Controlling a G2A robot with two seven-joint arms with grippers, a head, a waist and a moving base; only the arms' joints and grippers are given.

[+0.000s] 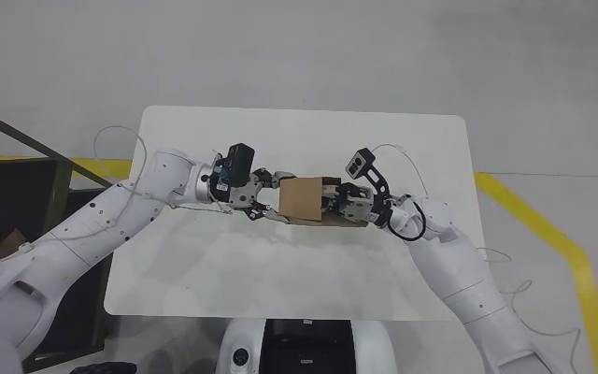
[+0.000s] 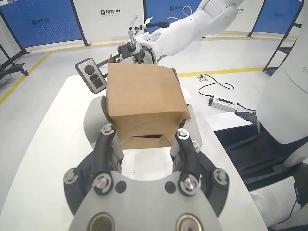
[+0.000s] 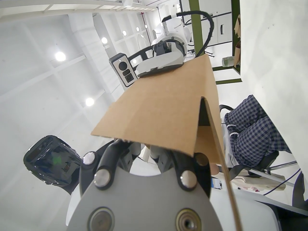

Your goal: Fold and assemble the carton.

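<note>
Left claw point(image 2: 145, 121) grips boxy brown cardboard carton point(image 2: 144, 92); right claw point(image 1: 336, 203) opposite.

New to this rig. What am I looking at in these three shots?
It is a two-armed robot working at a white table. The top picture looks down from above its arms. The other two come from cameras on each wrist. A brown cardboard carton is held between the arms, over the table. The left pincer clamps the carton's closed end from both sides. The right pincer is at the open end, where a carton wall hides whether it grips.
</note>
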